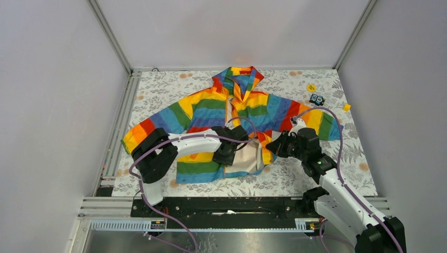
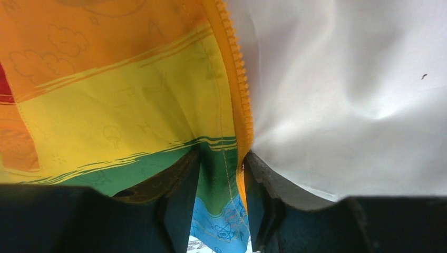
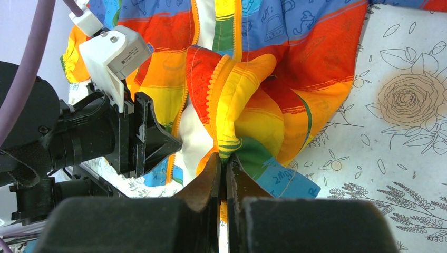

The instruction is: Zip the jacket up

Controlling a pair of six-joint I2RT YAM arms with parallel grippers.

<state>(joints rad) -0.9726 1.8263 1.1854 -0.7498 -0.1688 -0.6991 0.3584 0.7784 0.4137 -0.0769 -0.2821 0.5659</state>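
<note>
- The flowered worktop carries everything.
- The jacket lies spread in the middle of it, hood at the far edge, sleeves out to both sides, and its lower front gapes open on white lining.
- The left hand is part open around the orange zipper edge near the hem.
- The right hand is pinched tight on the opposite front edge, which bunches up.
- A yellow block sits at the far right, apart from the jacket.
</note>
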